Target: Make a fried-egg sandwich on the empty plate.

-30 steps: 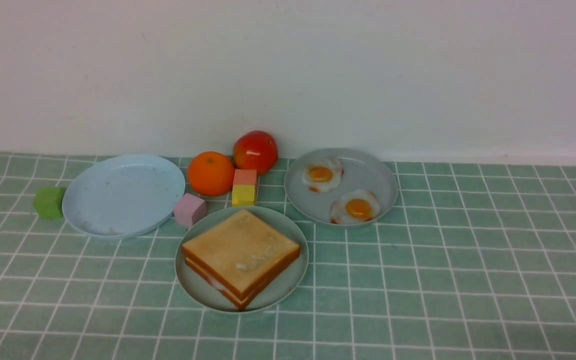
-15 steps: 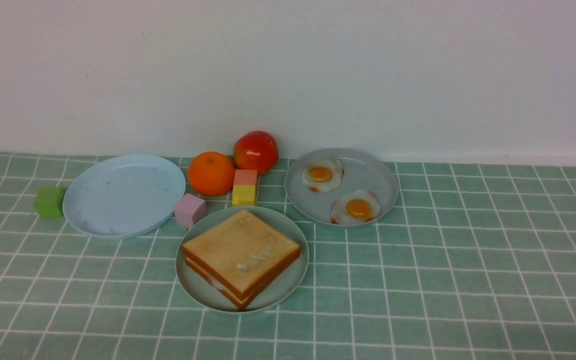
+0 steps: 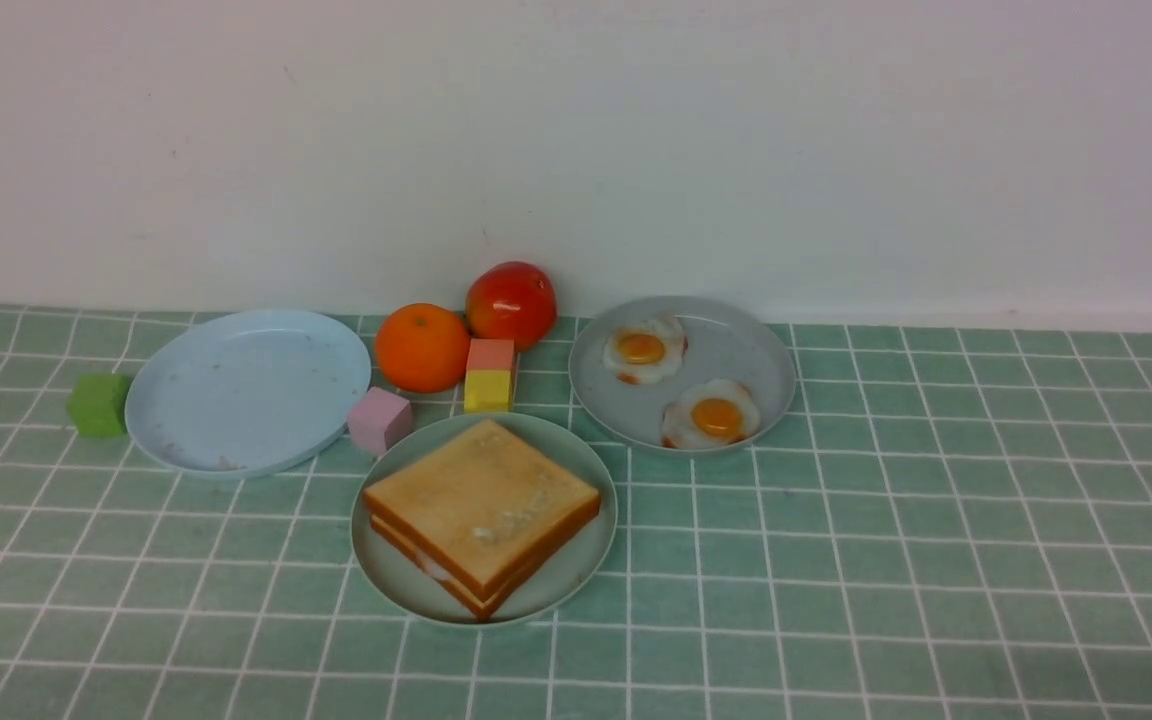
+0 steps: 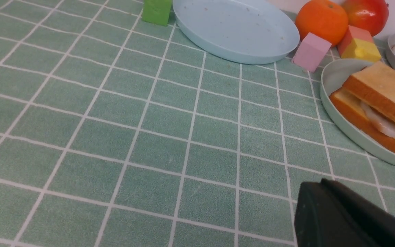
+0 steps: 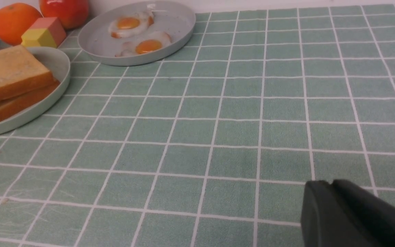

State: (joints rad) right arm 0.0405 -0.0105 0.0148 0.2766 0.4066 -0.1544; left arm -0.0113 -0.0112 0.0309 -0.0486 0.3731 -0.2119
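Front view showed the fried-egg sandwich stacked on the mint-green plate, a strip of egg white visible between its toast slices. Both grippers, the left gripper and the right gripper, sat closed, holding nothing, low over the checked tablecloth.

Blocks and fruit crowd behind the mint plate; its front lies open.

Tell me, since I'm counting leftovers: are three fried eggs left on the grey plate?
No, the grey plate holds only two fried eggs in the front view.
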